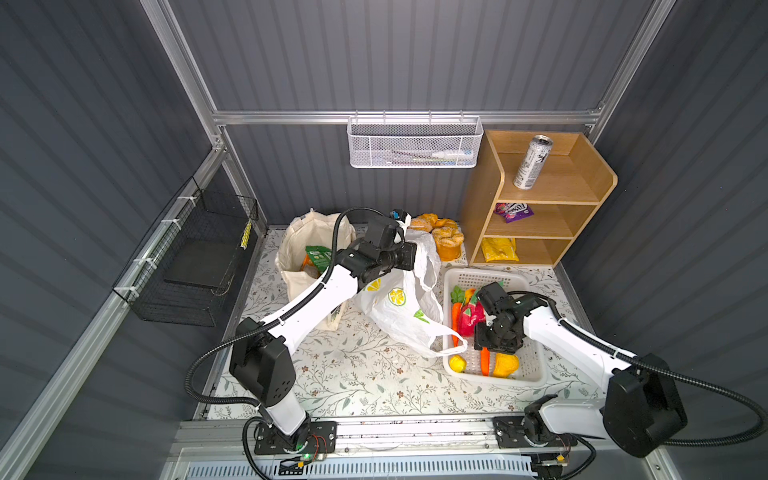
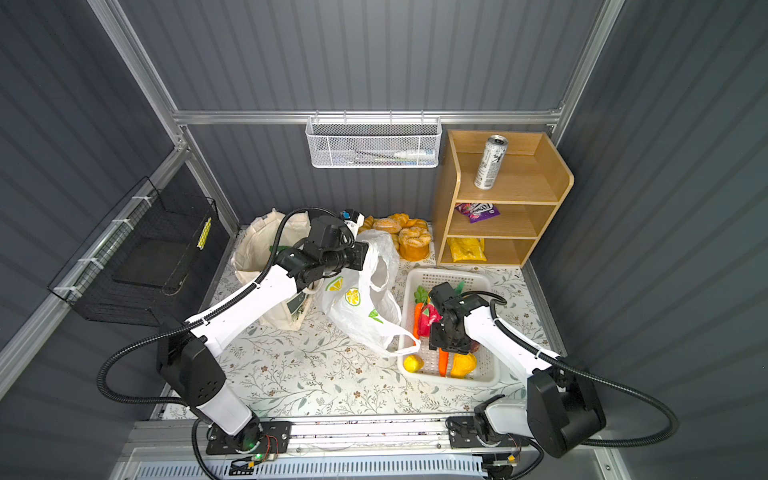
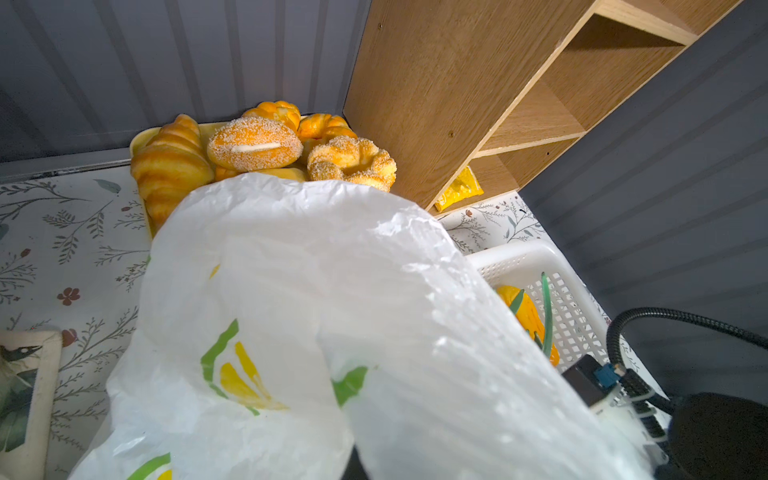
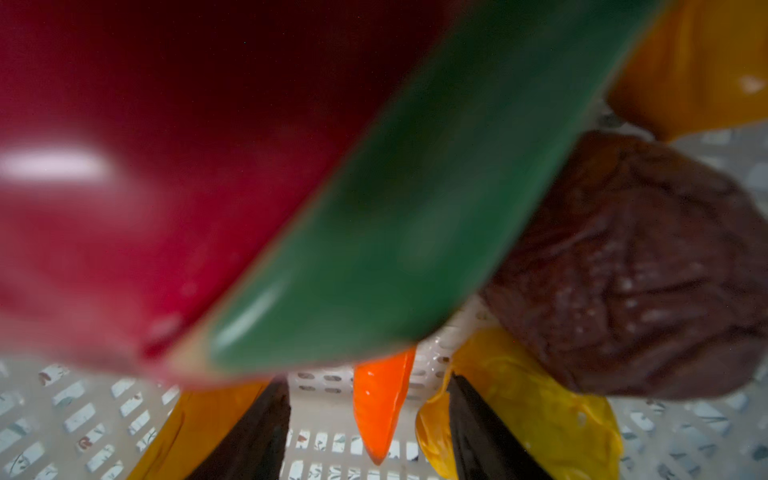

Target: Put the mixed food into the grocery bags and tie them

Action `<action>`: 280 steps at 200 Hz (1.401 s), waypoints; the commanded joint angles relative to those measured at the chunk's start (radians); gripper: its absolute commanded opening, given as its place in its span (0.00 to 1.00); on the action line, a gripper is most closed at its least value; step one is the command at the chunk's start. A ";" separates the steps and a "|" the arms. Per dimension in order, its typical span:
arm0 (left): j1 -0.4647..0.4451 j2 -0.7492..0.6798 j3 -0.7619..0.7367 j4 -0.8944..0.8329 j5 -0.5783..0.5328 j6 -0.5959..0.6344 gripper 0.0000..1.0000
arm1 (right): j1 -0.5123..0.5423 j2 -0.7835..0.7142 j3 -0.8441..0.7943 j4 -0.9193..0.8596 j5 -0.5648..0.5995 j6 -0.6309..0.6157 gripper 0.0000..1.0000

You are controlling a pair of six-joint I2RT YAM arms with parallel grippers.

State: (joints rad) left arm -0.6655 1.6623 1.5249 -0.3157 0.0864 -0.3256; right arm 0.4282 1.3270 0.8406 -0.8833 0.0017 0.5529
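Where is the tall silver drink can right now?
In both top views the drink can stands on the top shelf of the wooden shelf unit at the back right, above the purple packet.

Right wrist view: dragon fruit and its green scale, blurred, cut off by the frame edges; right end effector, only two dark fingertips shown at the edge. Left wrist view: plastic bag hides the left end effector. Wall basket contents: too small to tell.
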 commanded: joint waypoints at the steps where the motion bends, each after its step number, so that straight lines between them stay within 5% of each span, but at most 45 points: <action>1: 0.006 -0.042 -0.031 0.051 0.038 0.006 0.00 | 0.005 0.071 0.002 -0.016 0.020 0.022 0.63; 67: 0.006 -0.062 -0.078 0.092 0.049 0.000 0.00 | 0.031 0.236 0.073 -0.015 0.018 -0.025 0.62; 130: 0.009 -0.066 -0.086 0.094 0.040 0.005 0.00 | 0.118 0.197 0.031 -0.127 0.061 -0.052 0.63; 191: 0.012 -0.056 -0.071 0.085 0.035 0.010 0.00 | 0.157 0.060 0.164 -0.244 0.091 -0.031 0.62; 280: 0.015 -0.044 -0.065 0.083 0.035 0.011 0.00 | 0.191 0.183 0.163 -0.182 0.004 -0.049 0.68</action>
State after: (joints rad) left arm -0.6590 1.6268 1.4445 -0.2386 0.1173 -0.3260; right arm 0.6098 1.4818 1.0420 -1.0698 0.0402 0.5076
